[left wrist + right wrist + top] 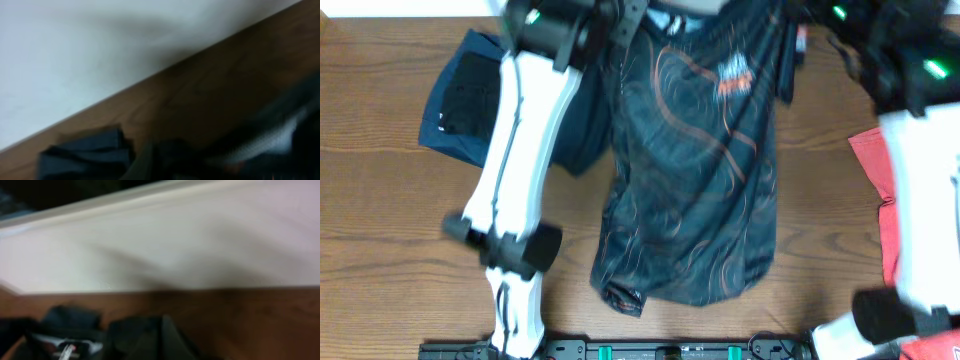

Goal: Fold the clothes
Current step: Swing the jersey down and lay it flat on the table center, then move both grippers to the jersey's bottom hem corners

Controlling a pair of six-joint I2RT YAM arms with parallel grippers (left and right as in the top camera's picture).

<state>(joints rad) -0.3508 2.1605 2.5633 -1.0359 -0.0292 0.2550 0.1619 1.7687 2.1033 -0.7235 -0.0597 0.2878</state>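
Left gripper (620,20) and right gripper (798,25) meet the jersey (700,170) top edge, openings unreadable; only overhead shows the red T-shirt (868,160)

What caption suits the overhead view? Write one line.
Black contour-line jersey held up over the wooden table, left arm and right arm at its far end, navy garment and red garment alongside.

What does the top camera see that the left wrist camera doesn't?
Only overhead: most of the jersey, the red shirt, the left arm and right arm. Only left wrist: a blurry close-up of the table's far edge against something white. Both: the wooden table and dark folded clothes.
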